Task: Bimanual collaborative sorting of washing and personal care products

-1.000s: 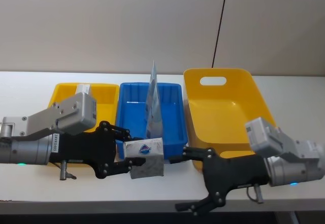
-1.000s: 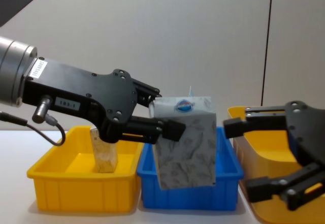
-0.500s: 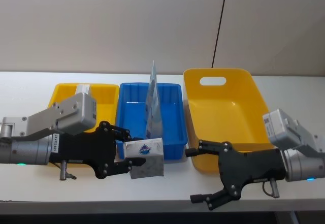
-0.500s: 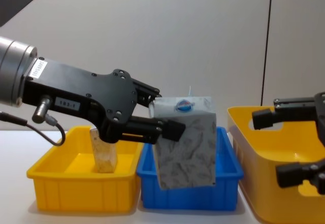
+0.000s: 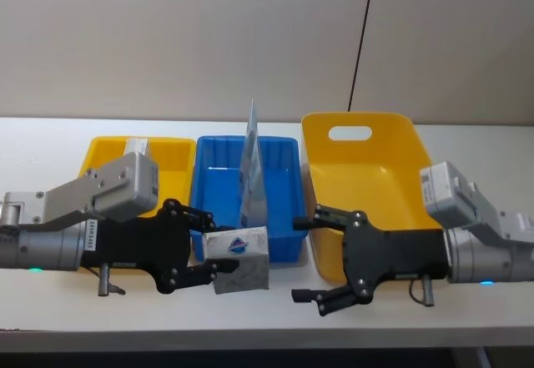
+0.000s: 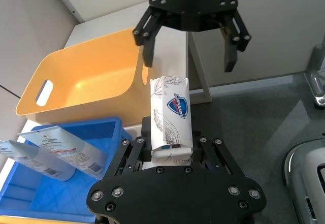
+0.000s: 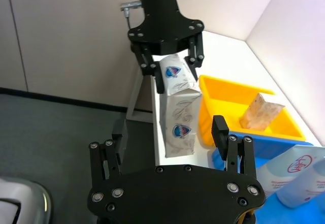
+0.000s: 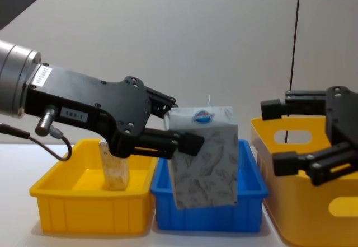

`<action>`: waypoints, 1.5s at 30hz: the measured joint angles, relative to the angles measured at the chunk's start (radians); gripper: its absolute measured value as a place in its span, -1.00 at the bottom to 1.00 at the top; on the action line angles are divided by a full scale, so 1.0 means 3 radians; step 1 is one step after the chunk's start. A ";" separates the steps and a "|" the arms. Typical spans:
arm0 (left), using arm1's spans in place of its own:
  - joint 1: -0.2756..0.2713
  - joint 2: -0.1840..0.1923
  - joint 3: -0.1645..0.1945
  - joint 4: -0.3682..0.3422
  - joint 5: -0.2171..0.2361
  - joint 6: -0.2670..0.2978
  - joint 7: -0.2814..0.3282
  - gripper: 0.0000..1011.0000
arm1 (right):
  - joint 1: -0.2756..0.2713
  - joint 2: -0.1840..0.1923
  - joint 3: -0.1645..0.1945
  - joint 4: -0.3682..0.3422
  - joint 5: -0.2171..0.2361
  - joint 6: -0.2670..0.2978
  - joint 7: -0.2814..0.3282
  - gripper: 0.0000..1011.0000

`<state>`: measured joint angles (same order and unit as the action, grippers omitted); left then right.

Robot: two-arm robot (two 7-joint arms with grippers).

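My left gripper (image 5: 210,255) is shut on the white-grey marbled pack (image 5: 239,259) with the round blue logo and holds it above the table in front of the blue bin (image 5: 219,186). In the chest view the pack (image 8: 204,160) hangs upright from that gripper (image 8: 180,125). My right gripper (image 5: 302,259) stands open just right of the pack, its jaws facing it with a small gap between. The left wrist view has the right gripper (image 6: 189,61) beyond the pack (image 6: 170,115). Two pale-blue and white tubes stand in the blue bin. A cream speckled box (image 5: 135,147) leans in the small yellow bin (image 5: 173,153).
A large yellow bin with a handle slot (image 5: 367,176) sits right of the blue bin, right behind the right arm. The three bins stand side by side across the white table (image 5: 50,134). Bare table runs along the front edge below both grippers.
My right gripper drew back to the right, then swung left again and away from the front edge, level with the pack now. The left gripper and the pack have stayed still.
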<state>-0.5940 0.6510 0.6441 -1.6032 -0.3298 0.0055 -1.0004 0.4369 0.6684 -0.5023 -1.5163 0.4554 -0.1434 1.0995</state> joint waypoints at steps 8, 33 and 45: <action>0.0000 0.0000 0.0000 0.0000 0.0000 0.0000 0.0000 -0.27 | 0.0050 -0.0077 -0.0050 0.0086 -0.0042 -0.0024 -0.0078 0.98; 0.0000 0.0000 0.0000 0.0000 0.0000 0.0000 0.0000 -0.27 | 0.0207 -0.0307 -0.0261 0.0372 -0.0178 -0.0045 -0.0224 0.98; 0.0000 0.0000 0.0000 0.0000 0.0000 0.0000 0.0000 -0.27 | 0.0281 -0.0410 -0.0385 0.0497 -0.0235 0.0002 -0.0258 0.98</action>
<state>-0.5940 0.6510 0.6441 -1.6032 -0.3298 0.0055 -1.0003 0.5213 0.5453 -0.6179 -1.3671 0.3850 -0.1430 1.0222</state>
